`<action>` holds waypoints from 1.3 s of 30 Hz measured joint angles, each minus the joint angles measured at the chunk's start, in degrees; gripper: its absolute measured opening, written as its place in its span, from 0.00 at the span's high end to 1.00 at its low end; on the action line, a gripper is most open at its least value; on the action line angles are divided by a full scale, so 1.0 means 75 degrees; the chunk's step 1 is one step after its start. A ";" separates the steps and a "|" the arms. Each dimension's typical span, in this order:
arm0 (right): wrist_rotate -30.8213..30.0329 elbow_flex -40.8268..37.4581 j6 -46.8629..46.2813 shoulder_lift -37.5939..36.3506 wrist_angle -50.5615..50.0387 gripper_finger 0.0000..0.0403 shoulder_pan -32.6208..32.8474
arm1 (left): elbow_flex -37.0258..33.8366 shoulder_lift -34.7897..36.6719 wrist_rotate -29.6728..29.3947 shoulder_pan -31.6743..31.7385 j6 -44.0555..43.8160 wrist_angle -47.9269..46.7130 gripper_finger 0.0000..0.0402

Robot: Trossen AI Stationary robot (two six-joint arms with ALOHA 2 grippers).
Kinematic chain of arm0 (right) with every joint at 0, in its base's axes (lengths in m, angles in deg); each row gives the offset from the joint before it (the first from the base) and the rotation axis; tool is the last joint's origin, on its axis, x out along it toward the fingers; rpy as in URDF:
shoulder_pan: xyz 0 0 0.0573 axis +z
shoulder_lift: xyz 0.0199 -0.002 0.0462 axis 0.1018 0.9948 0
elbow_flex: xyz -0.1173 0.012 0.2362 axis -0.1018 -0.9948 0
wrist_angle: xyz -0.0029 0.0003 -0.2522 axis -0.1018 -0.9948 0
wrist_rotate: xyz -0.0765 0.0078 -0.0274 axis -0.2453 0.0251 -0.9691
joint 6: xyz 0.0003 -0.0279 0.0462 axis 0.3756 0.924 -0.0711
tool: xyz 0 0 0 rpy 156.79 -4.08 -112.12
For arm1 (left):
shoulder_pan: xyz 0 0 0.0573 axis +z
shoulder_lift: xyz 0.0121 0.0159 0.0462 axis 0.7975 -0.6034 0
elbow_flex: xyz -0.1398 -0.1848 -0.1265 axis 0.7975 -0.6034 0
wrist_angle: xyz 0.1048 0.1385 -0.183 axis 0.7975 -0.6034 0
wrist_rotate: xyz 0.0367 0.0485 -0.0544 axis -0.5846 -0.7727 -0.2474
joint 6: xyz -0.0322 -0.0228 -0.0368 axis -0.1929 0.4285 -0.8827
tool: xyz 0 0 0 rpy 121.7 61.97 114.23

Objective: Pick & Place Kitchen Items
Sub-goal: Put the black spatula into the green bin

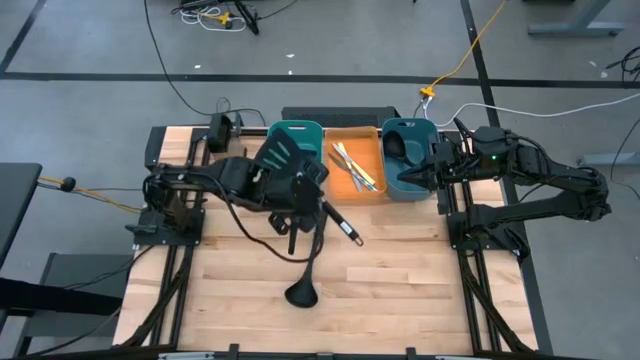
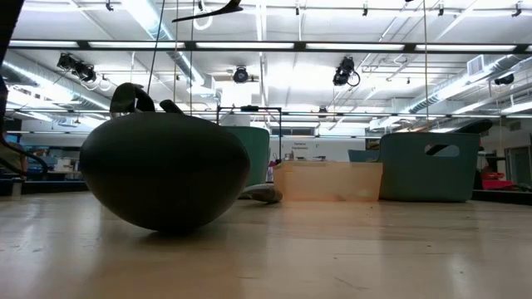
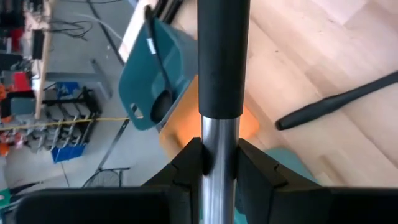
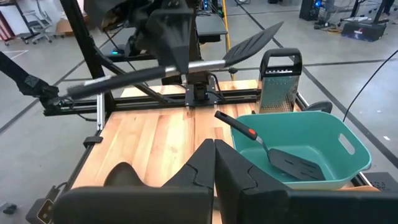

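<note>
My left gripper (image 1: pixel 298 195) is shut on a black slotted spatula (image 1: pixel 284 152), held up in the air. The spatula's head is over the left teal bin (image 1: pixel 308 128), and its black grip (image 1: pixel 345 228) points toward the middle of the table. A black ladle (image 1: pixel 301 292) lies on the table near the front, resting on its bowl (image 2: pixel 166 170). Thin sticks (image 1: pixel 352 165) lie in the orange bin (image 1: pixel 372 188). Another spatula (image 4: pixel 292 160) lies in the left teal bin (image 4: pixel 323 134). A second ladle (image 3: pixel 155 87) is in the right teal bin (image 1: pixel 408 188). My right gripper (image 1: pixel 405 178) waits shut above that bin. My left gripper pinches the spatula's bare metal shaft (image 3: pixel 217 134) between its two fingers (image 3: pixel 186 168), just below the black grip (image 3: pixel 221 56). The fingers slant downward and lie across the shaft. The spatula is lifted clear and tilted, its head (image 4: pixel 255 42) higher than its grip (image 4: pixel 112 81).
The three bins stand in a row along the table's far edge. A metal grater (image 4: pixel 280 78) stands beyond the left teal bin. Bare wood lies at the front right of the table (image 1: pixel 420 290). Arm frames run along both side edges.
</note>
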 joint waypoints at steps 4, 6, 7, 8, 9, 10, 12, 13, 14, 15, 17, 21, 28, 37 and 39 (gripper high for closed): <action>0.0001 0.0000 0.0011 0.0000 0.0000 0.98 0.0000 | 0.0167 0.0000 -0.0133 0.0121 -0.0016 0.0006 0.81; 0.0002 0.0000 0.0011 0.0000 0.0000 0.98 0.0000 | 0.0171 0.0000 -0.0336 0.0158 -0.0105 -0.0005 0.81; 0.0003 0.0000 0.0011 0.0000 0.0000 0.98 0.0000 | 0.0171 0.0000 -0.0416 0.0174 -0.0202 -0.0015 0.81; 0.0003 0.0000 0.0011 0.0000 0.0000 0.98 0.0001 | 0.0171 0.0000 -0.0455 0.0197 -0.0307 -0.0022 0.81; 0.0000 0.0000 0.0011 0.0000 -0.0003 0.98 0.0000 | 0.0171 0.0010 -0.0484 0.0223 -0.0489 -0.0019 0.81; 0.0003 0.0000 0.0011 0.0000 0.0000 0.98 0.0000 | 0.0168 0.0047 -0.0479 0.0251 -0.0660 -0.0027 0.81; 0.0003 0.0000 0.0010 0.0000 0.0002 0.98 0.0001 | 0.0174 0.0096 -0.0415 0.0317 -0.0858 -0.0015 0.81; 0.0003 0.0000 0.0009 0.0000 0.0001 0.98 0.0000 | 0.0174 0.0102 -0.0400 0.0338 -0.0921 -0.0020 0.81; 0.0003 0.0000 0.0008 0.0000 0.0000 0.98 0.0002 | 0.0174 0.0102 -0.0423 0.0354 -0.1011 -0.0020 0.81; 0.0003 0.0000 0.0008 0.0000 0.0003 0.98 0.0000 | 0.0169 0.0108 -0.0438 0.0366 -0.1046 -0.0027 0.81; 0.0003 0.0000 0.0008 0.0000 0.0004 0.98 0.0002 | 0.0156 0.0178 -0.0469 0.0404 -0.1089 -0.0060 0.81; 0.0003 0.0000 0.0005 0.0000 0.0048 0.98 0.0000 | 0.0158 0.0412 -0.0637 0.0436 -0.1250 -0.0120 0.81; 0.0003 0.0003 -0.0015 0.0000 0.0189 0.98 0.0003 | 0.0159 0.1085 -0.0816 0.0471 -0.1744 -0.0098 0.81; 0.0002 0.0003 0.0034 0.0000 0.0474 0.98 0.0002 | 0.0165 0.2068 -0.1037 0.0703 -0.2402 0.0004 0.81; 0.0002 0.0003 0.0037 0.0003 0.0465 0.98 0.0000 | 0.0170 0.2281 -0.1080 0.0830 -0.2506 0.0188 0.81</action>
